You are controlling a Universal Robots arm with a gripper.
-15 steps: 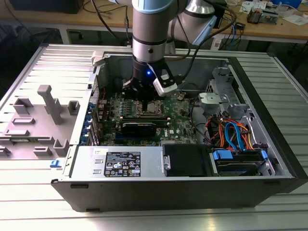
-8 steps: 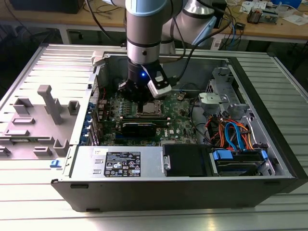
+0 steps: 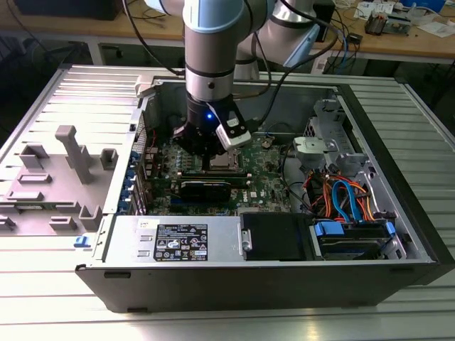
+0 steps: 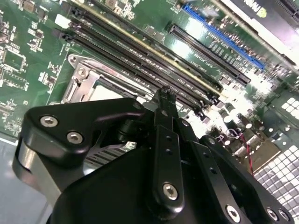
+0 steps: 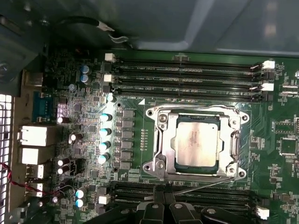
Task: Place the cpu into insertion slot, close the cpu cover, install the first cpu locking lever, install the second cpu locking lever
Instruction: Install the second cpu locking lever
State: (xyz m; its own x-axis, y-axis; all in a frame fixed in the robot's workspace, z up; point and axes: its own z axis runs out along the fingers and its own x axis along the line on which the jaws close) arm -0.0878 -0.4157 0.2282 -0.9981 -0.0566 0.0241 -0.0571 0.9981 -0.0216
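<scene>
The cpu (image 5: 196, 142) lies flat in the insertion slot (image 5: 158, 163) on the green motherboard. The silvery cpu cover (image 5: 232, 140) is folded down around it, leaving the chip's grey top showing through the cut-out. A thin wire locking lever (image 5: 205, 184) runs along the slot's side nearest my gripper (image 5: 163, 205), slightly off the frame. Another lever (image 5: 196, 108) lies tucked along the opposite side. In the second wrist view my gripper (image 4: 163, 94) is shut, its tip just beside the slot (image 4: 86, 79). In the exterior view the gripper (image 3: 206, 150) hangs low inside the computer case, over the slot (image 3: 224, 163).
Long black memory slots (image 5: 187, 79) flank the socket on two sides, and a blue expansion slot (image 4: 219, 35) lies beyond. Capacitors (image 5: 105, 135) stand beside it. The case holds a power supply (image 3: 178, 238), orange and blue cables (image 3: 341, 195) and a drive cage (image 3: 323, 131). Grey fixtures (image 3: 71, 153) sit at the exterior view's left.
</scene>
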